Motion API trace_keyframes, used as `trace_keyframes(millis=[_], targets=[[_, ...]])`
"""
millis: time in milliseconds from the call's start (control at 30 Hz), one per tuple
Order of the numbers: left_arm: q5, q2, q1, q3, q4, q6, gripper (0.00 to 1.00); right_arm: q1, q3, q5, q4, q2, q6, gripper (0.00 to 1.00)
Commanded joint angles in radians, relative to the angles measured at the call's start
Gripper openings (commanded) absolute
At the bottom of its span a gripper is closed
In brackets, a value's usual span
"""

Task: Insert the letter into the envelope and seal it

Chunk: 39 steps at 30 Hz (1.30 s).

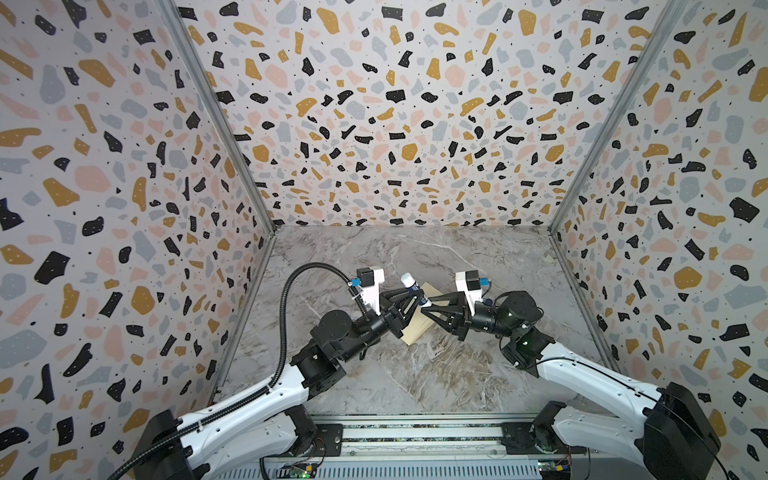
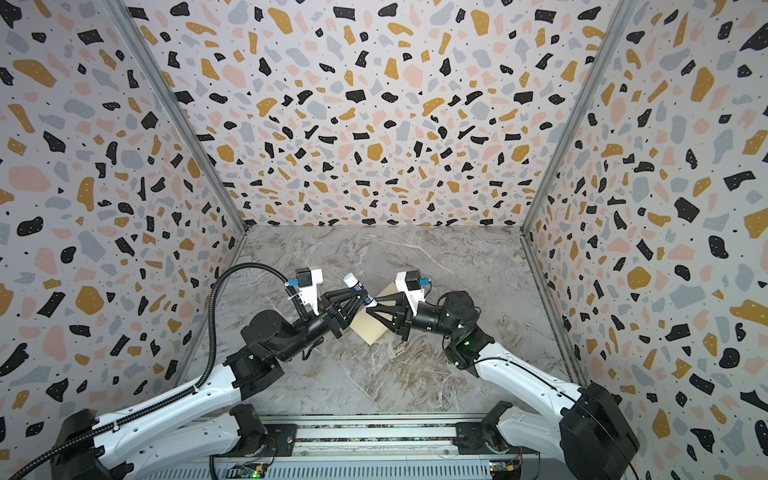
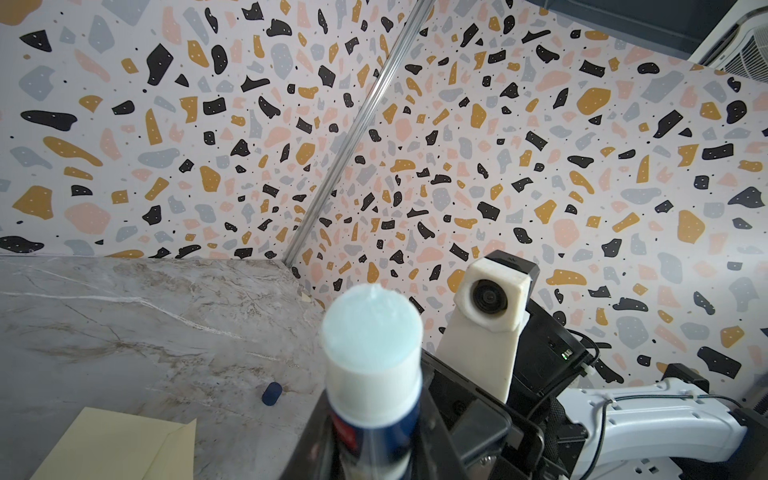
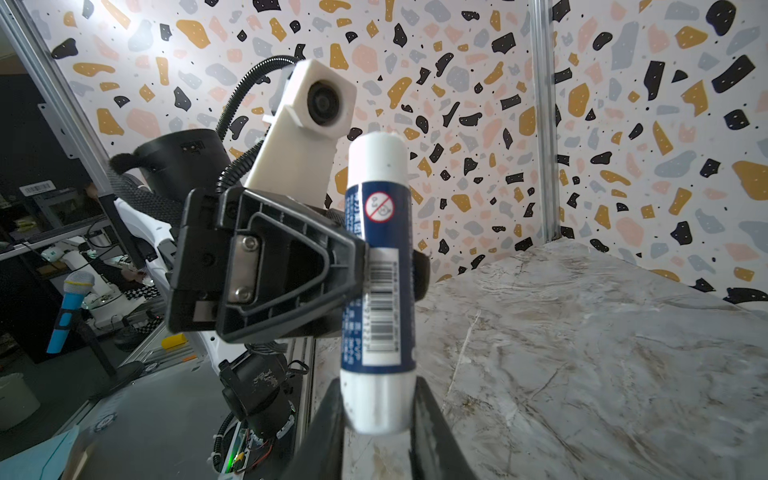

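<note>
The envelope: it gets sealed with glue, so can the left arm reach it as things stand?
Probably yes: the envelope lies just beneath the left gripper with nothing between, though it and the right gripper are both shut on the uncapped glue stick.

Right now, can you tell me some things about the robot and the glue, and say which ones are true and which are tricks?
1. The left gripper and the right gripper both grip the glue stick. True.
2. The glue stick has its cap on. False: its pale blue glue is bare, and what looks like its blue cap lies on the table.
3. The envelope lies on the table. True.
4. The envelope is bright red. False: it is pale yellow.
</note>
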Motion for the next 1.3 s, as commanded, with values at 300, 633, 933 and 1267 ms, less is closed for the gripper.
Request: trace_keyframes(millis=[300, 633, 933, 1267], targets=[[-0.115, -0.008, -0.002, 0.008, 0.082, -0.092, 0.0, 0.274, -0.046, 0.823, -0.054, -0.138, -0.575, 0.7], [-0.113, -0.005, -0.003, 0.011, 0.082, -0.098, 0.0, 0.427, -0.087, 1.101, 0.214, -0.075, -0.891, 0.66], [-0.112, 0.003, -0.004, 0.012, 0.08, -0.098, 0.0, 0.457, -0.062, 1.104, 0.254, -0.012, -0.914, 0.52], [-0.11, 0.002, -0.002, 0.007, 0.082, -0.102, 0.0, 0.469, -0.041, 1.104, 0.277, 0.014, -0.913, 0.42]])
